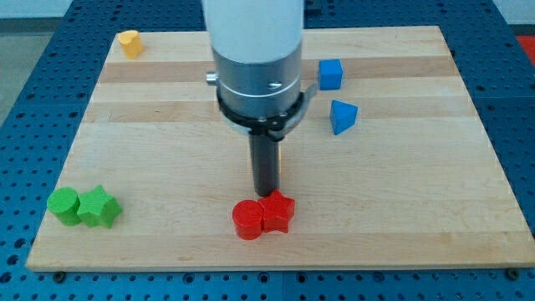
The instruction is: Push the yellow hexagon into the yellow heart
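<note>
**A:** Where does my tip (266, 194) sit on the pale wooden board (418, 217)?

**B:** Low in the middle of the view, at the end of the straight dark rod under the white and silver arm (255, 58). It stands just above the pair of red blocks — a red round block (247, 221) and a red block of blurred, angular shape (277, 212), the two touching each other. Whether your tip touches the angular one, I cannot tell.

**A:** And jaws?

**B:** There are none to report — only the rod.

**A:** The yellow hexagon?

**B:** One small yellow block (129, 43) shows, at the view's top left corner of the board, well apart from your tip. Its shape is too small to make out. The yellow heart I cannot find; the arm hides part of the board.

**A:** What else?

**B:** A blue cube (330, 73) and a blue wedge-like block (342, 116) at the view's right of the arm, near each other. At the bottom left, a green round block (63, 204) touches a green star (99, 207).
</note>
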`<control>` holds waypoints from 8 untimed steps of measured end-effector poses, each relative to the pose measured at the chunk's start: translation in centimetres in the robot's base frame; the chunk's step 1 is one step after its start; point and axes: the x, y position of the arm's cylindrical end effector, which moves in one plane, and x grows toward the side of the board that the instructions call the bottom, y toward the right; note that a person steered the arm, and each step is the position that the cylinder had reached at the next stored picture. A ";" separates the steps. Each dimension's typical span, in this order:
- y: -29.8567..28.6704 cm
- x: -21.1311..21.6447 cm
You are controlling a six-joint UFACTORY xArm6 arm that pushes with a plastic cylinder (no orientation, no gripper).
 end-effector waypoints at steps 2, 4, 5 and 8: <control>0.6 -0.1; -0.8 -1.2; -0.8 -2.6; -1.0 -7.2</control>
